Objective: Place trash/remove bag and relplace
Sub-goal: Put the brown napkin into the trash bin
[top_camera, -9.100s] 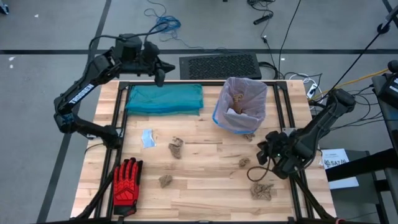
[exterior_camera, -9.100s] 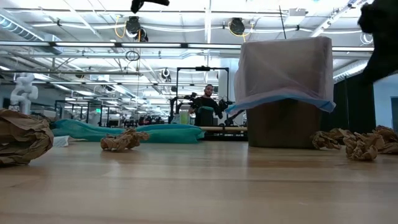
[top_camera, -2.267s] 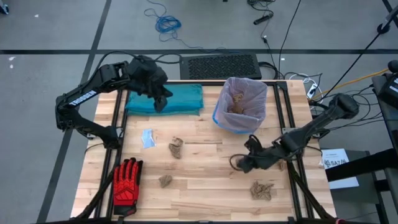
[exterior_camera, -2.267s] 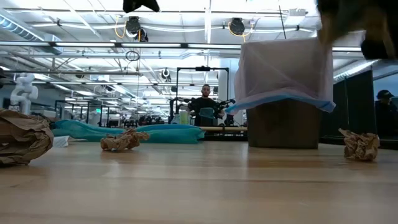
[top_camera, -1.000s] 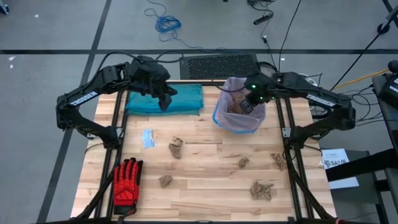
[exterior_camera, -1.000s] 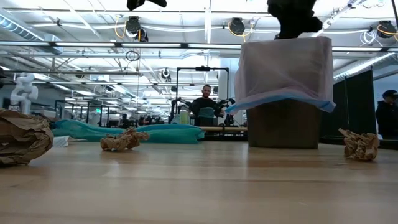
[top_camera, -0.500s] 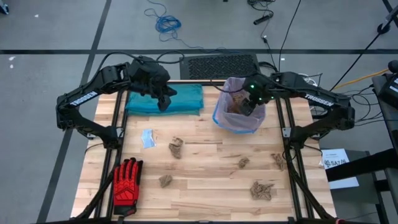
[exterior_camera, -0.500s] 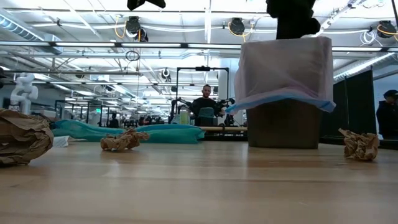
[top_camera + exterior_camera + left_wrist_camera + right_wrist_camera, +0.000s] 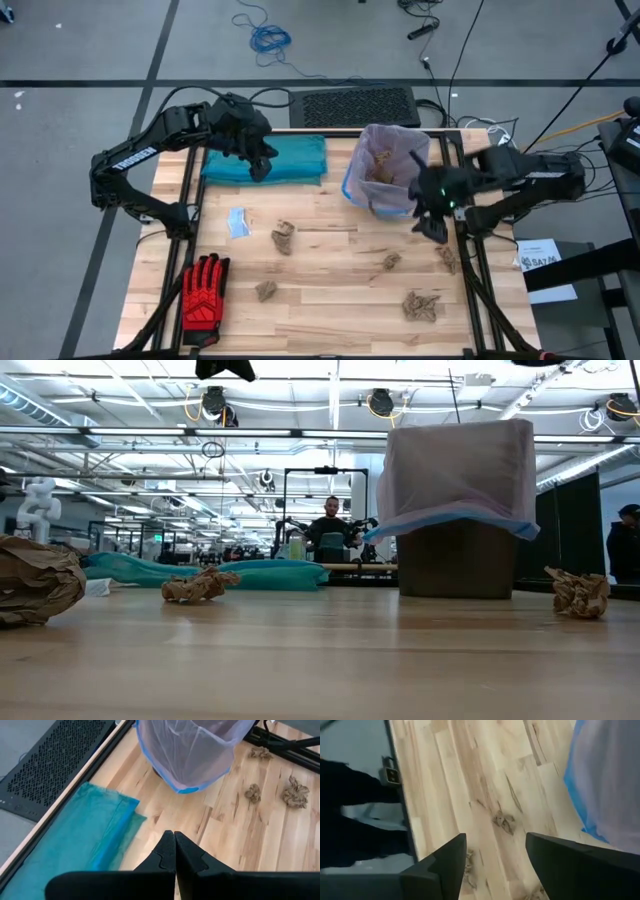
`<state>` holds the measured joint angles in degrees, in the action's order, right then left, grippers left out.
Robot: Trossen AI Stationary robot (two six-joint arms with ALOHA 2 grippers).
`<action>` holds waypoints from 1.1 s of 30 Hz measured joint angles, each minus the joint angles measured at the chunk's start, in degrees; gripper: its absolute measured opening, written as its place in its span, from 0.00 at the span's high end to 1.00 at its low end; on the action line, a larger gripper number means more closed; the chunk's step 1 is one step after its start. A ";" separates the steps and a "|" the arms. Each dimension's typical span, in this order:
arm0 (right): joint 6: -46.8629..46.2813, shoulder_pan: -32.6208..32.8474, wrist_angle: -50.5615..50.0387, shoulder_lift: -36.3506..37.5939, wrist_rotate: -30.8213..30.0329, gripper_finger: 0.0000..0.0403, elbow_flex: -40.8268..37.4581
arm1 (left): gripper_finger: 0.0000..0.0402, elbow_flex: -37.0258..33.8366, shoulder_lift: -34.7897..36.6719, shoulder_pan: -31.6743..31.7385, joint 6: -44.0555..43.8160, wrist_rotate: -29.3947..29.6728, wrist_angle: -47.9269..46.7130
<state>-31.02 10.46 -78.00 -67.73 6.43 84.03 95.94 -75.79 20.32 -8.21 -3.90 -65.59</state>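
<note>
While the right gripper (image 9: 437, 224) hangs open and empty, the bag (image 9: 385, 168) sits at its eleven o'clock.

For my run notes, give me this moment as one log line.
right gripper: open, empty, beside bag | left gripper: shut, above teal bag | paper wads: several on table

Your table layout

The thin translucent plastic bin liner (image 9: 385, 170) stands just right of centre; the folded teal plastic bag (image 9: 265, 160) lies left of it, crumpled paper wads (image 9: 283, 237) nearer.
</note>
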 joint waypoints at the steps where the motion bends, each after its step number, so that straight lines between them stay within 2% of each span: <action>1: -1.22 2.67 -0.12 -0.53 -2.27 0.51 0.00 | 1.00 0.00 0.00 0.01 -0.02 0.00 -0.11; 6: -6.10 13.00 -1.38 -5.67 -9.44 0.51 -0.05 | 1.00 0.00 0.00 0.00 -0.31 0.04 -1.85; 11: -8.93 17.50 -1.10 -12.59 -14.03 0.51 -0.05 | 1.00 -0.02 0.00 0.02 -0.31 0.04 -2.85; 19: -9.54 17.84 1.12 -23.11 -13.80 0.50 -0.09 | 1.00 -0.02 0.00 0.01 -0.31 -0.10 -2.74; 28: -8.98 15.77 6.90 -29.56 -13.92 0.39 -0.09 | 1.00 -0.02 0.00 0.00 1.20 -0.38 -7.22; 33: -7.07 15.73 9.35 -35.33 -13.64 0.37 -1.14 | 1.00 -0.02 0.00 0.02 3.38 -0.40 -9.28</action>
<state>-38.09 26.19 -68.65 -103.06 -7.21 82.89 95.92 -75.79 20.33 -4.83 -4.30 -74.87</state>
